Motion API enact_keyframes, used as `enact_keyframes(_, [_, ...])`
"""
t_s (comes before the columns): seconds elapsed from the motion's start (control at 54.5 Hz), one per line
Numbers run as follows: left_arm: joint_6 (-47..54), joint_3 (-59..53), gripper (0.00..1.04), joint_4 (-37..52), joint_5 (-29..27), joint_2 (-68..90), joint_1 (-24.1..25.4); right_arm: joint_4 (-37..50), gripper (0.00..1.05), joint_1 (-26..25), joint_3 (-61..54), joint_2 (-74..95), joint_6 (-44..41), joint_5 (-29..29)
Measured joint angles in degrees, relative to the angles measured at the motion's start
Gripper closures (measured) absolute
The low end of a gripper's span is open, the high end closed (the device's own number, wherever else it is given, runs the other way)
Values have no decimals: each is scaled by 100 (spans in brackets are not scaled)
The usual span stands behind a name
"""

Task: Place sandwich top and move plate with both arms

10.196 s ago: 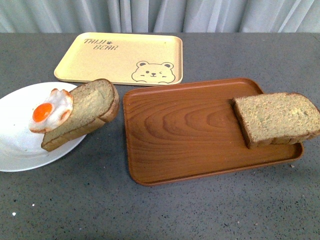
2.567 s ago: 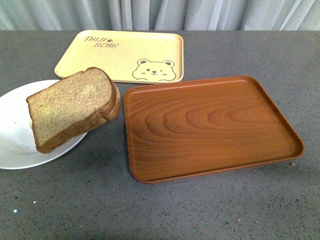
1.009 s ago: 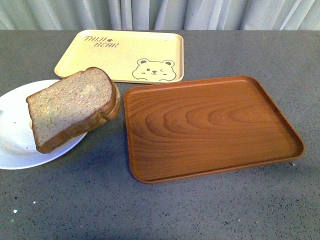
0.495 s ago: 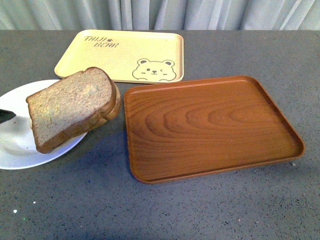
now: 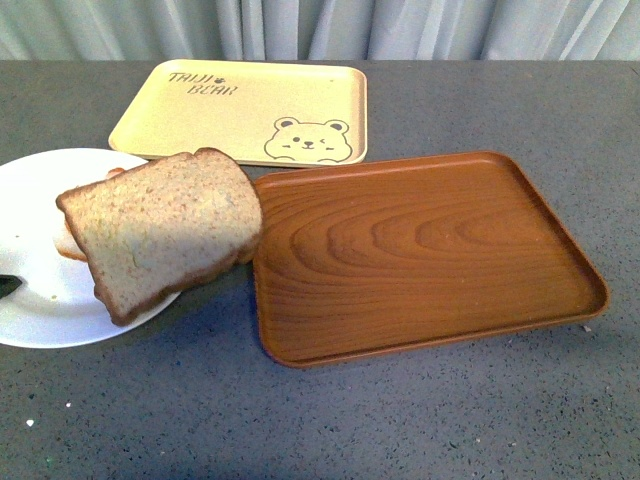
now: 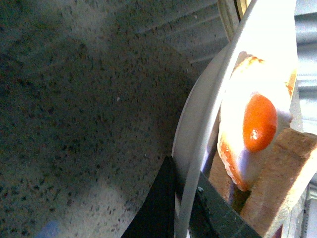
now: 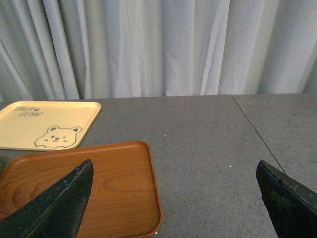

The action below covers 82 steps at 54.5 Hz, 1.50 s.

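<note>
The white plate [image 5: 35,200] sits at the left of the grey table and looks raised or tilted. The sandwich top [image 5: 165,235], a tan speckled slice, lies on the stack, overhangs the plate's right rim and reaches the brown tray's left edge. My left gripper [image 5: 7,286] shows only as a dark tip at the plate's near-left rim. In the left wrist view the gripper [image 6: 181,210] is shut on the plate's rim [image 6: 200,139], with the fried egg [image 6: 257,124] and bread [image 6: 285,173] beyond. My right gripper [image 7: 171,208] is open and empty, held above the table.
A brown wood-grain tray [image 5: 420,250] lies right of the plate; it also shows in the right wrist view [image 7: 109,188]. A pale yellow bear-print tray [image 5: 245,110] lies behind, before a grey curtain [image 7: 158,44]. Bare grey table lies in front and to the right.
The plate has shifted right and lifted. The top slice has slid right and turned, now touching the brown tray's edge. The left gripper tip sits lower at the left edge.
</note>
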Motion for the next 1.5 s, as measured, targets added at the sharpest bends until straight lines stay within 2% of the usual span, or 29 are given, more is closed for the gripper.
enact_keyframes(0.367, [-452,-452,102,129,238,-597,101,0,9,0,0,0,0,-2])
enact_keyframes(0.605, [-855,-358,102,-505,116,-1335,-210,0,9,0,0,0,0,-2])
enact_keyframes(0.88, [-1095,1263,102,-1711,-468,-1145,-1255,0,9,0,0,0,0,-2])
enact_keyframes(1.009, [-1137,1963,102,-2004,-660,-706,-1554,0,9,0,0,0,0,0])
enact_keyframes(1.504, [-1425,4197,102,-2789,-1119,992,-2072,0,9,0,0,0,0,-2])
